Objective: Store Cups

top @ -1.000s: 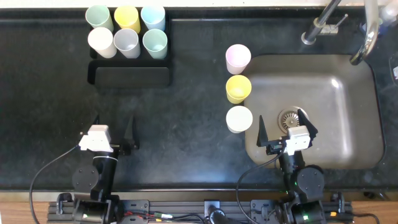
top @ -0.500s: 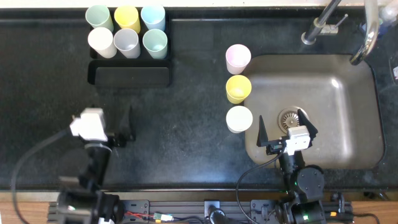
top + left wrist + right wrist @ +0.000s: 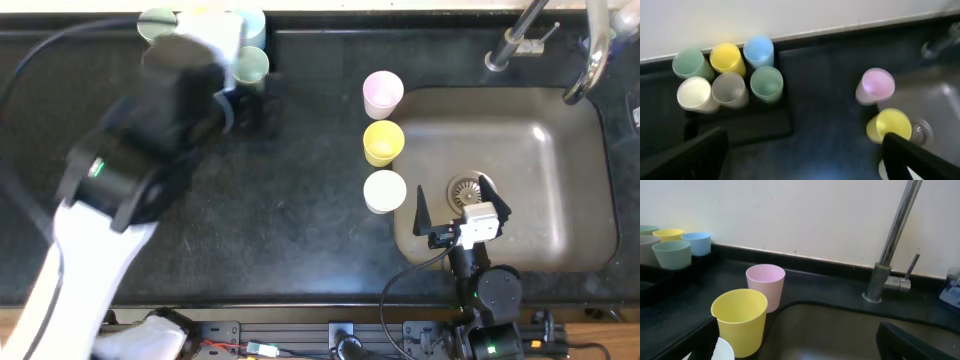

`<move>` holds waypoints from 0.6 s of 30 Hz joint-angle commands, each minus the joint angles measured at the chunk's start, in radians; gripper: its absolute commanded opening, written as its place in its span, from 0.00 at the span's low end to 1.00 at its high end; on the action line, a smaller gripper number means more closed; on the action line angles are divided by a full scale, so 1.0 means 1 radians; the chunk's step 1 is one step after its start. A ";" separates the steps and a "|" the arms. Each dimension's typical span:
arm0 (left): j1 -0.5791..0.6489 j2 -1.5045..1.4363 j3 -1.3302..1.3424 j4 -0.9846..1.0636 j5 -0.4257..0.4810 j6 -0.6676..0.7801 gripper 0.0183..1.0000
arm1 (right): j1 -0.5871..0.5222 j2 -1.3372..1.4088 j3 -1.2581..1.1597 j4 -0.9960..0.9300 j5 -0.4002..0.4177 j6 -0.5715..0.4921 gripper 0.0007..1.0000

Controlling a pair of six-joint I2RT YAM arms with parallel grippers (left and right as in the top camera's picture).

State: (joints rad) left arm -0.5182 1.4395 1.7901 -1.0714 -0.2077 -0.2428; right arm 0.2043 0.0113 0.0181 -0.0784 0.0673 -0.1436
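Three loose cups stand in a column on the dark counter by the sink's left rim: pink (image 3: 382, 92), yellow (image 3: 383, 142) and white (image 3: 384, 190). At the back left a black tray (image 3: 755, 127) holds several cups in green, yellow, blue, white and grey. My left gripper (image 3: 802, 150) is lifted high above the counter, open and holding nothing; it looks down on the tray, the pink cup (image 3: 875, 85) and the yellow cup (image 3: 889, 125). My right gripper (image 3: 455, 200) is open over the sink's front, near the white cup. Its wrist view shows the yellow cup (image 3: 740, 320) and the pink cup (image 3: 765, 286).
The steel sink (image 3: 560, 150) takes up the right side, with a drain and a faucet (image 3: 520, 35) behind it. My raised left arm (image 3: 130, 170) hides much of the tray in the top view. Bare counter lies between the tray and the loose cups.
My left arm has swung up from its low spot at the front left and now hangs high near the tray. The right arm and all the cups have stayed put.
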 commanded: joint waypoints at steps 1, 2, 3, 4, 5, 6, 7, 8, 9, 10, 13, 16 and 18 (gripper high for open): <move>-0.068 0.275 0.345 -0.193 -0.091 -0.226 1.00 | -0.002 -0.008 -0.013 0.006 0.003 -0.003 1.00; -0.073 0.336 0.415 -0.237 -0.074 -0.248 1.00 | -0.002 -0.008 -0.013 0.006 0.003 -0.003 1.00; -0.077 0.391 0.476 -0.269 -0.054 -0.265 1.00 | -0.002 -0.008 -0.013 0.006 0.003 -0.003 1.00; -0.079 0.437 0.528 -0.287 -0.033 -0.270 1.00 | -0.002 -0.008 -0.013 0.006 0.003 -0.003 1.00; -0.081 0.539 0.632 -0.317 0.018 -0.297 1.00 | -0.002 -0.008 -0.013 0.006 0.003 -0.002 1.00; -0.080 0.586 0.680 -0.333 0.043 -0.318 1.00 | -0.002 -0.008 -0.013 0.006 0.003 -0.003 1.00; -0.080 0.631 0.721 -0.348 0.063 -0.343 1.00 | -0.002 -0.008 -0.013 0.006 0.004 -0.003 1.00; -0.080 0.666 0.755 -0.362 0.078 -0.370 1.00 | -0.002 -0.008 -0.013 0.006 0.003 -0.003 1.00; -0.080 0.701 0.786 -0.377 0.093 -0.397 1.00 | -0.002 -0.008 -0.013 0.006 0.003 -0.003 1.00; -0.080 0.742 0.820 -0.393 0.111 -0.423 1.00 | -0.002 -0.008 -0.013 0.006 0.003 -0.003 1.00; -0.083 0.824 0.877 -0.402 0.159 -0.444 1.00 | -0.002 -0.008 -0.013 0.006 0.003 -0.003 1.00; -0.090 0.885 0.895 -0.399 0.169 -0.467 1.00 | -0.002 -0.008 -0.013 0.006 0.003 -0.002 1.00; -0.098 0.938 0.895 -0.400 0.170 -0.515 1.00 | -0.002 -0.008 -0.013 0.006 0.003 -0.002 1.00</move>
State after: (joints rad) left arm -0.5980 2.3238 2.6465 -1.4704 -0.0719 -0.6670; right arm 0.2047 0.0113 0.0181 -0.0788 0.0677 -0.1436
